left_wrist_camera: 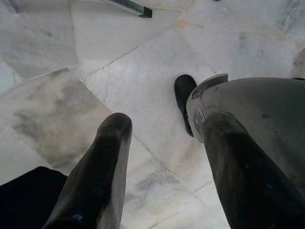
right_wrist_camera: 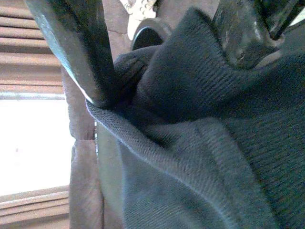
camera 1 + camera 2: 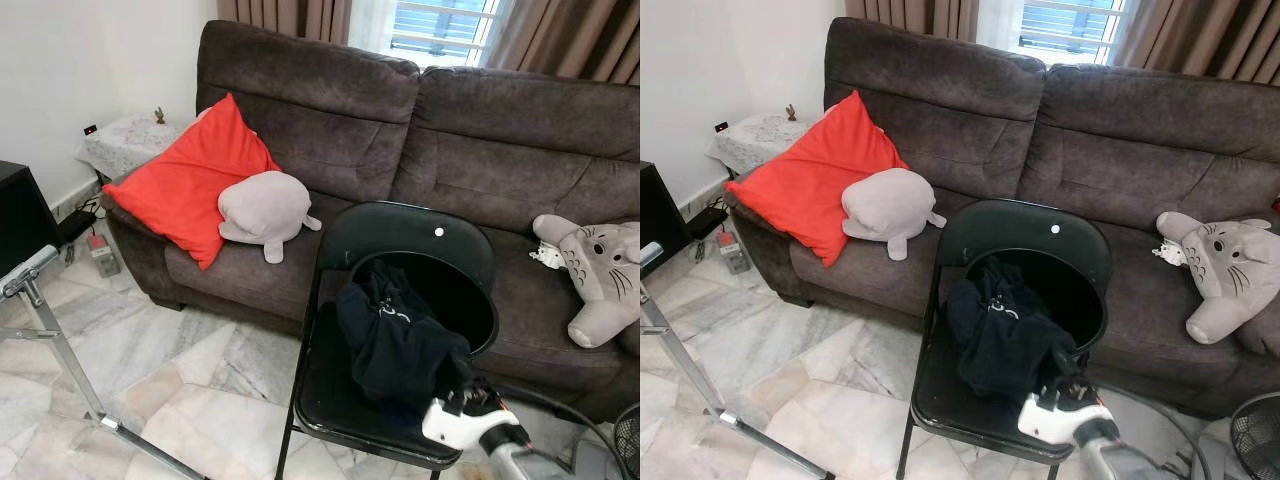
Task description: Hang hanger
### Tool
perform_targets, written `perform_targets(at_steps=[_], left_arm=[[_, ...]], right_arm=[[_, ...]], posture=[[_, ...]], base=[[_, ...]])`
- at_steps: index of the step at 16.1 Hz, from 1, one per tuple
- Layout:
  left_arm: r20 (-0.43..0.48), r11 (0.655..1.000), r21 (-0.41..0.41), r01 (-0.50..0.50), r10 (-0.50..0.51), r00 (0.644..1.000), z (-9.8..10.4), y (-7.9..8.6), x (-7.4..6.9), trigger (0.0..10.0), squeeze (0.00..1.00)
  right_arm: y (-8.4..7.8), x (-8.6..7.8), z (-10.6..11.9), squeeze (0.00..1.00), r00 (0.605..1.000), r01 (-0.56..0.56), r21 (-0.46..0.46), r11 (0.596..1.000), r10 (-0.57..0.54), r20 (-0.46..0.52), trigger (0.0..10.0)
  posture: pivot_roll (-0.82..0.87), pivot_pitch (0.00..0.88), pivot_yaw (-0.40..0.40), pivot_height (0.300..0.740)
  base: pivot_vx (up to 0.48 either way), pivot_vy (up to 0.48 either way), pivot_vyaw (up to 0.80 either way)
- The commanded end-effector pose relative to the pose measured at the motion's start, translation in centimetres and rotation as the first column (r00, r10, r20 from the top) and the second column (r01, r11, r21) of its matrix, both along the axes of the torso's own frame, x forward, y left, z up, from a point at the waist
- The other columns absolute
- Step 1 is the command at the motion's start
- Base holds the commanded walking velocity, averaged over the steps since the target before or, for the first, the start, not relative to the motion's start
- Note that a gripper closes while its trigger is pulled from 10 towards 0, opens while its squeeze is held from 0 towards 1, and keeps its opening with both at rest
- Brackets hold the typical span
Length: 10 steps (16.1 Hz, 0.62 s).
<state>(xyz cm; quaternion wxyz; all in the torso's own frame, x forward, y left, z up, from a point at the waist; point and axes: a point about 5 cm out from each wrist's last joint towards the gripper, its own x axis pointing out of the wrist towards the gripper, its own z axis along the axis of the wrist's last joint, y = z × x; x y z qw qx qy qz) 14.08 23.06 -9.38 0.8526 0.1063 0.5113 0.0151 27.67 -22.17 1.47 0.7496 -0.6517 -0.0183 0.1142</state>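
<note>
Nearest to me, my right gripper point(image 2: 162, 57) is pushed into the near right edge of the dark garment point(image 3: 400, 335), its two fingers point(image 2: 83, 52) spread with a fold of the ribbed cloth bunched between them; they press into the fabric but I would not call it a firm grasp yet. My left gripper point(image 1: 167, 162) hangs idle and parted over the marble floor point(image 1: 57, 100).

That garment hangs out over the rim of a black bin on the seat of the black folding chair point(image 3: 405, 235), which stands just in front of the brown sofa point(image 3: 480, 140). A small white print shows on the cloth but no hook is in view, so I judge the hanger is buried inside the cloth.

Such cloth looks soft, limp and light; a pinch on it alone would likely let it sag or slide off the hanger. The stiff part is the better hold, up by the hook.

Further off, on the sofa, a red cushion point(image 3: 195, 180) lies to the left.
</note>
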Motion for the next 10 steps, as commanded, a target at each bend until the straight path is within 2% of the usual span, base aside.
perform_targets(at_steps=[1,4,6,9,10], left_arm=[[-0.007,1.0,0.007,0.004,-0.004,1.0,-0.1,0.0,-0.3,10.0,0.0],[-0.008,1.0,0.007,0.006,-0.005,1.0,-0.1,0.0,-0.3,10.0,0.0],[-0.008,1.0,0.007,0.009,-0.009,1.0,-0.1,0.0,-0.3,10.0,0.0],[-0.007,1.0,0.006,0.009,-0.009,1.0,-0.1,0.0,-0.3,10.0,0.0],[-0.007,1.0,0.006,0.009,-0.008,1.0,-0.1,0.0,-0.3,10.0,0.0]], right_arm=[[0.0,0.3,0.3,0.0,1.0,-0.007,0.003,1.0,0.006,0.007,10.0],[0.1,0.6,1.0,0.0,0.997,-0.015,0.028,0.999,0.013,0.071,10.0],[0.1,0.1,0.4,0.0,0.999,-0.007,0.039,0.999,0.006,0.032,10.0],[-0.2,-0.9,-0.8,0.0,0.999,0.018,0.029,0.999,-0.017,-0.045,8.0],[-0.2,-1.0,-0.8,0.0,0.999,0.021,0.033,0.999,-0.019,-0.04,1.3]], posture=[[0.07,0.0,-0.071,0.74],[0.06,0.0,-0.071,0.74],[0.06,0.0,-0.072,0.74],[0.06,0.0,-0.073,0.74],[0.06,0.0,-0.073,0.74]], base=[[0.0,0.0,0.0],[0.0,0.0,0.0],[0.0,0.0,0.0],[0.0,0.0,0.0],[0.0,0.0,0.0]])
